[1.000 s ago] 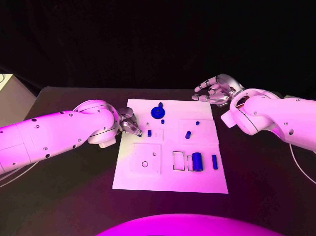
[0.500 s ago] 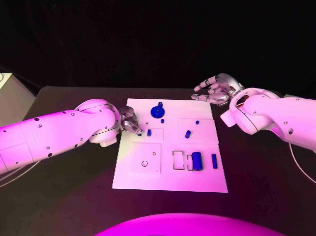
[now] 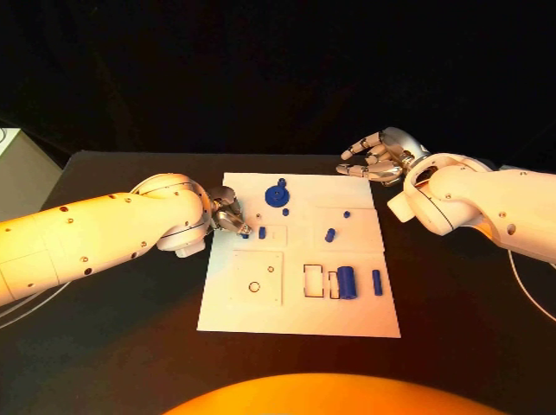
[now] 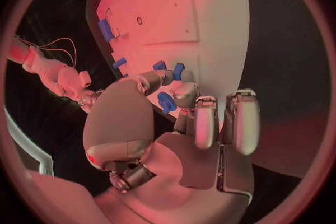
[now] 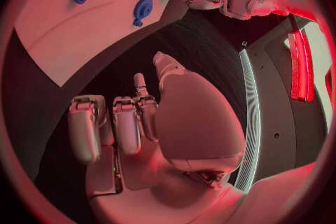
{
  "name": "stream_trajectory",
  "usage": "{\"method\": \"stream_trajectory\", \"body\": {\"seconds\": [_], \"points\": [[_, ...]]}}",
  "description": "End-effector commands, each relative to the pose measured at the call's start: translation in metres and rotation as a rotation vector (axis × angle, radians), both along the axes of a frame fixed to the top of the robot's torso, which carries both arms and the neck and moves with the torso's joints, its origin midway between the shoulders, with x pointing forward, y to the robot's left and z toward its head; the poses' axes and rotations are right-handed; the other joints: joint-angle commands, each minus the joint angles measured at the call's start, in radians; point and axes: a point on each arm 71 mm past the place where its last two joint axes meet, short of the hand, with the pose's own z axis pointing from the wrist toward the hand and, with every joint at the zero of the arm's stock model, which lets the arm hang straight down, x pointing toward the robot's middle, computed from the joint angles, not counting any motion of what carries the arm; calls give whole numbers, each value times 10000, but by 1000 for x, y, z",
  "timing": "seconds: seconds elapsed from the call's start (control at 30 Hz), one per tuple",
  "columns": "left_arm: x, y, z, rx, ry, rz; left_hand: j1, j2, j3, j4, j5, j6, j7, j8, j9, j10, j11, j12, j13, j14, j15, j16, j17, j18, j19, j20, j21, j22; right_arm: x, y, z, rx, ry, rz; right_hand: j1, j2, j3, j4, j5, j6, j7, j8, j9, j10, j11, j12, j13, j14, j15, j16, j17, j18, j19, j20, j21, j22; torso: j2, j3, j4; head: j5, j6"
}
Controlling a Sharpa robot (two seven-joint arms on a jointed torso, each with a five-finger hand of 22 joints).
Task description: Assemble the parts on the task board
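My left hand (image 3: 228, 214) is reaching over the left edge of the task board (image 3: 300, 303), its fingertips (image 4: 183, 91) closing round a small blue part (image 4: 167, 102) near the board's rim; I am judging it pinched, though the grip is partly hidden. A second blue peg (image 3: 263, 233) is lying just beside it on the board. My right hand (image 3: 378, 156) is hovering off the board's far right corner, fingers curled inward, holding nothing. The part looks light, stiff and smooth, likely to slip, so I am taking it by its sides, low and square.
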Motion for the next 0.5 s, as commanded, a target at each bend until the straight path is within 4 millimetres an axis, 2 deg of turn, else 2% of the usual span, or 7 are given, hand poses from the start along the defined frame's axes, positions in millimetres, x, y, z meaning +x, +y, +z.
{"method": "stream_trajectory", "body": {"seconds": [0.03,0.27,0.5], "points": [[-4,-3,-5,37,343,-227,-199,-6,-84,-183,-52,260,-305,-81,-122,-38,-40,-7,-9,1040,-102,32,2634,-132,253,-68,41,1349,-1,2,0,-59,-58,202,-100,-11,79,4,242,-65,4,29,0,108,47,-54,1707,839,44,-46,1651,70,658,67,-41,2087,-3,-2,2,-3,-1],[-3,-1,-6,104,375,-163,-412,-24,-1355,418,-82,397,-287,-189,-223,-100,-28,-34,7,1040,-102,32,2634,-130,249,-80,25,1343,-1,1,0,-59,-72,179,-130,-38,77,11,239,-78,6,31,-3,100,49,-62,1699,834,45,-54,1633,72,655,66,-49,2082,1,-3,4,-2,-9],[-2,1,-6,141,382,-112,-391,-17,-1657,550,-94,412,-280,-210,-239,-107,-23,-36,18,1040,-98,32,2634,-129,248,-80,20,1341,-1,0,0,-59,-80,160,-137,-44,75,12,230,-81,7,31,-3,98,49,-64,1696,835,46,-54,1633,74,652,66,-55,2079,-1,-6,0,-2,-8]]}}
